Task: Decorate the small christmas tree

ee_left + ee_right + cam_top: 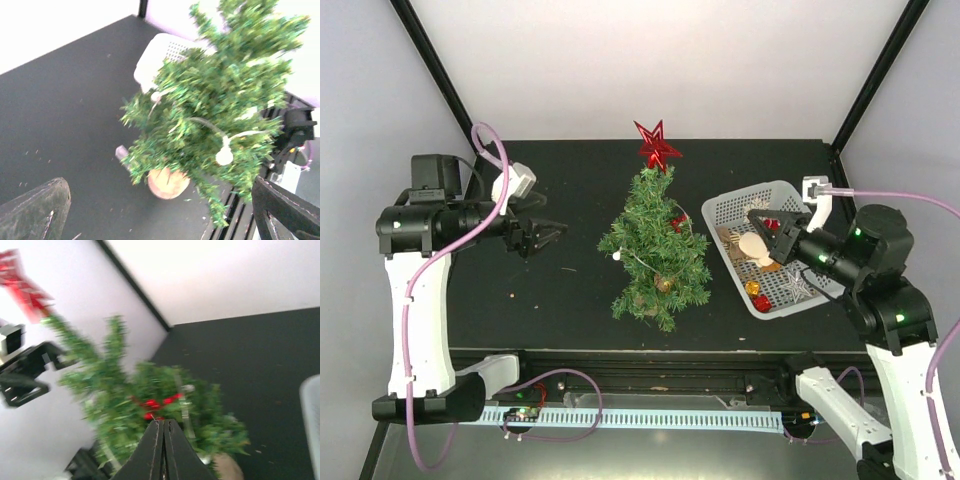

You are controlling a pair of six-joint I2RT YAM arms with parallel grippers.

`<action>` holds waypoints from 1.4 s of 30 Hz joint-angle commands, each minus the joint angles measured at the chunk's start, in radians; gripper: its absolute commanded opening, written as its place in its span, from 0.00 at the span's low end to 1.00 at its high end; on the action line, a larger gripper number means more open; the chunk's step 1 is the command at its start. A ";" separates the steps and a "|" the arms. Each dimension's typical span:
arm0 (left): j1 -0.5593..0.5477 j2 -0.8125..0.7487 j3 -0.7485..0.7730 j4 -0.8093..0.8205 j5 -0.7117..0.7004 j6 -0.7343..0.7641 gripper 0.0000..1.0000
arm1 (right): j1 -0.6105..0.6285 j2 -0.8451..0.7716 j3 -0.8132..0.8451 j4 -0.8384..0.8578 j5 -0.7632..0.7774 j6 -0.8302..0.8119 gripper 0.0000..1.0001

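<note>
1. R fingers (162, 450) fill btm of R wrist view, pressed shut, nothing seen betw. them. In top view they hang over basket (732, 203), tips pointing twd tree.
2. Tree (655, 250) stands upright mid-worktop (570, 170), betw. the two arms, on round wood stump (168, 184).
3. Star (657, 146), red, sits on treetop.
4. Light string (207, 126) w/ white bulbs runs thru branches; one bulb (224, 156) hangs low on the side facing L arm.
5. Red trim (677, 222) is in upper branches, R side; gold bauble (663, 284) is low, nr stump.
6. Basket, white, lies just R of tree, not touching it. It holds a pale wood piece (752, 245), gold ball (752, 287), red ball (761, 302) and silver snowflake (796, 284).
7. L fingers (548, 234) are spread wide & empty, level w/ mid-tree, near its L side but apart.
</note>
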 commanded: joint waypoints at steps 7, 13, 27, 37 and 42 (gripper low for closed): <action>0.007 -0.004 0.110 -0.170 0.236 0.110 0.99 | 0.036 0.026 0.189 -0.098 -0.327 -0.063 0.02; 0.006 -0.041 0.047 -0.112 0.156 0.056 0.99 | 0.036 0.060 0.129 -0.252 0.022 -0.083 0.10; 0.003 -0.043 -0.017 -0.070 0.066 0.043 0.99 | -0.262 0.473 -0.206 -0.106 0.505 0.092 0.41; -0.004 -0.023 -0.066 -0.102 0.109 0.111 0.99 | -0.395 0.757 -0.201 0.079 0.431 -0.034 0.43; -0.005 -0.008 -0.084 -0.114 0.168 0.134 0.99 | -0.434 0.870 -0.209 0.122 0.377 -0.052 0.44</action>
